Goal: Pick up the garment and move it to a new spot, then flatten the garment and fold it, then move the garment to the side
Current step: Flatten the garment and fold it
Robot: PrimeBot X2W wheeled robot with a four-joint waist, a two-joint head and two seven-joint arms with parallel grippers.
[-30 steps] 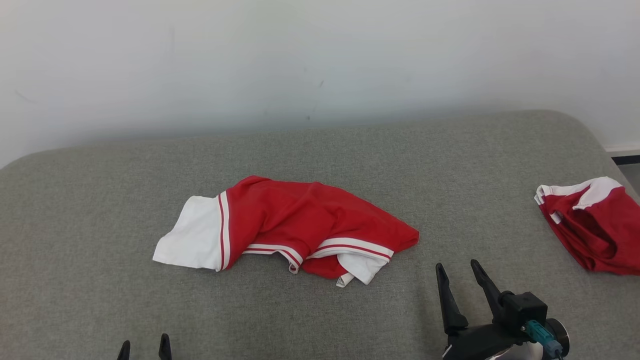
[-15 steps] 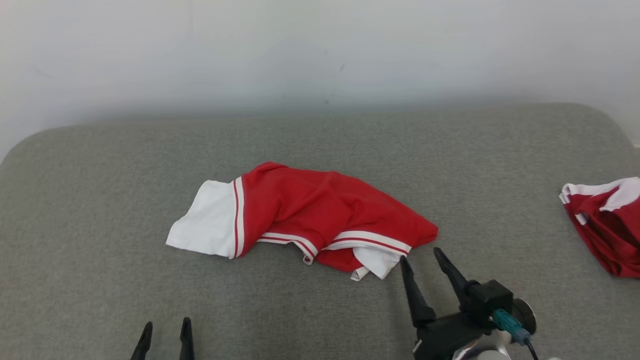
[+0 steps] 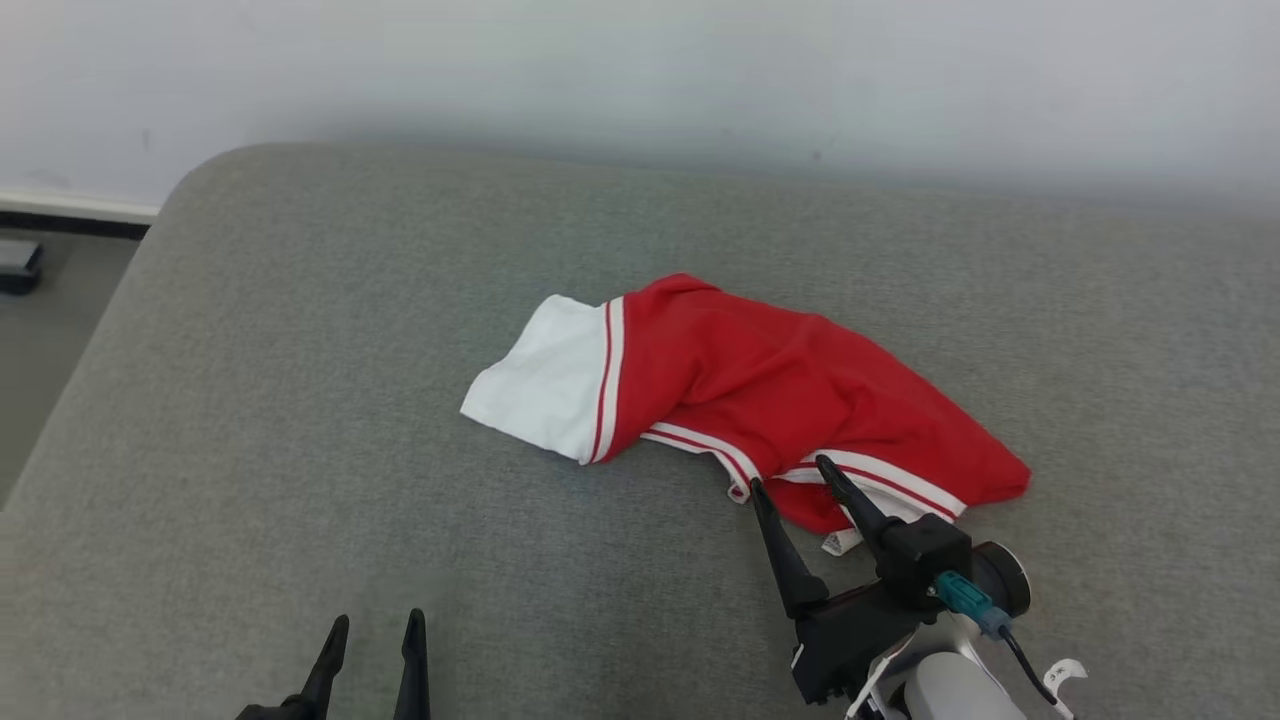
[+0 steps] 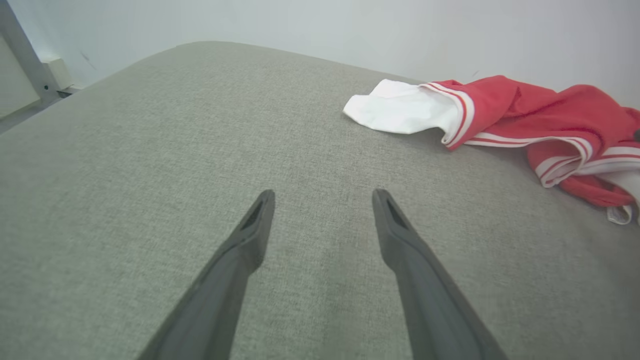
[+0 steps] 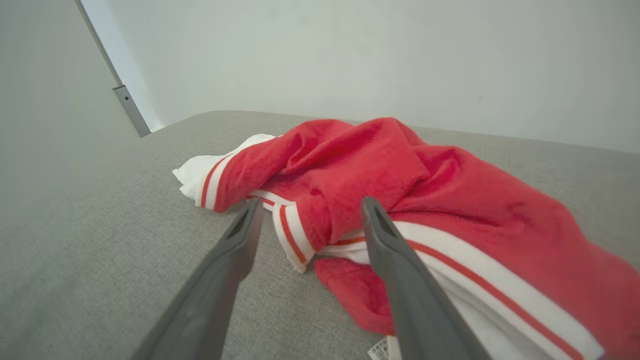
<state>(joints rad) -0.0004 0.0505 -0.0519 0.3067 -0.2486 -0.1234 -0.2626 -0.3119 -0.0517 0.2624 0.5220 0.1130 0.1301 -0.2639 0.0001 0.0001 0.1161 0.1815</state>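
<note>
A crumpled red garment (image 3: 770, 390) with a white sleeve and white-and-red striped hems lies on the grey padded table (image 3: 300, 400), a little right of the middle. My right gripper (image 3: 790, 475) stands open at the garment's near edge. Its fingertips straddle the striped hem, with nothing gripped. The right wrist view shows the garment (image 5: 400, 165) close up and the right gripper (image 5: 309, 202) reaching over its hem. My left gripper (image 3: 375, 620) is open low at the near left, well apart from the cloth. In the left wrist view the left gripper (image 4: 322, 195) hovers over bare fabric, with the garment (image 4: 525, 110) off to the upper right.
The table's rounded left edge (image 3: 150, 240) drops to the floor, where a dark object (image 3: 15, 265) sits by the wall. A pale wall runs behind the table. A metal post (image 5: 127, 107) stands at the far left in the right wrist view.
The head camera has turned, so the whole picture shifted and a second red garment at the right left the view. My right gripper has closed in on the garment's near hem, still open.
</note>
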